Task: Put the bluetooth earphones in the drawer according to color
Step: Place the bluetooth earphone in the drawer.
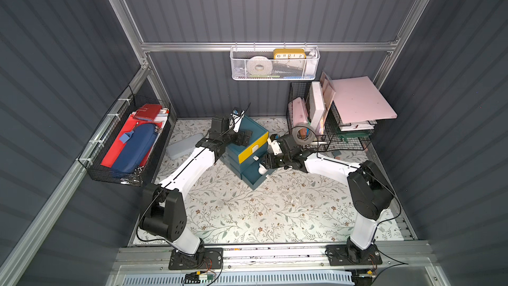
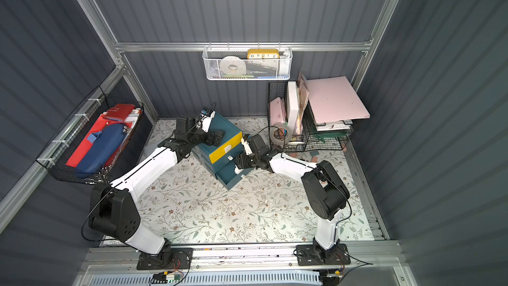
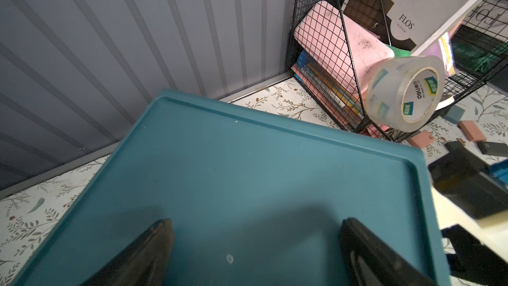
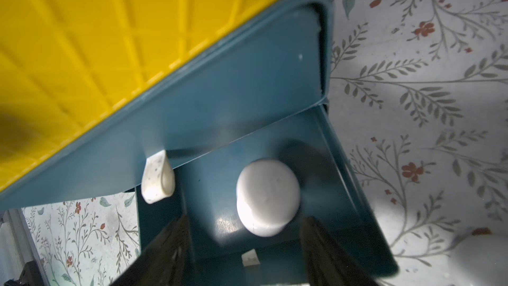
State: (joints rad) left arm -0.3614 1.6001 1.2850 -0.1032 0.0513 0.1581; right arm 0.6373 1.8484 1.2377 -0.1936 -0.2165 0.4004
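On floral tabletop (image 1: 247,215) (ribbed grey walls (image 1: 261,9)) stands drawer (image 1: 251,129).

- The left arm (image 1: 189,169) reaches forward from its base, its white forearm stretched up toward the middle of the table.
- The left tool (image 3: 255,237) points downward, its fingers (image 3: 148,251) spread well apart.
- The right arm (image 1: 330,166) bends sharply at the elbow, with the forearm running low and inward.
- The right tool (image 4: 244,243) tilts downward, its fingers (image 4: 324,251) parted wide.

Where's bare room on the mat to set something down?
Widest free patch: floral mat in front of the teal cabinet, between the arm bases. Crowded: back right around wire rack, tape roll and small chips; grey case sits back left.
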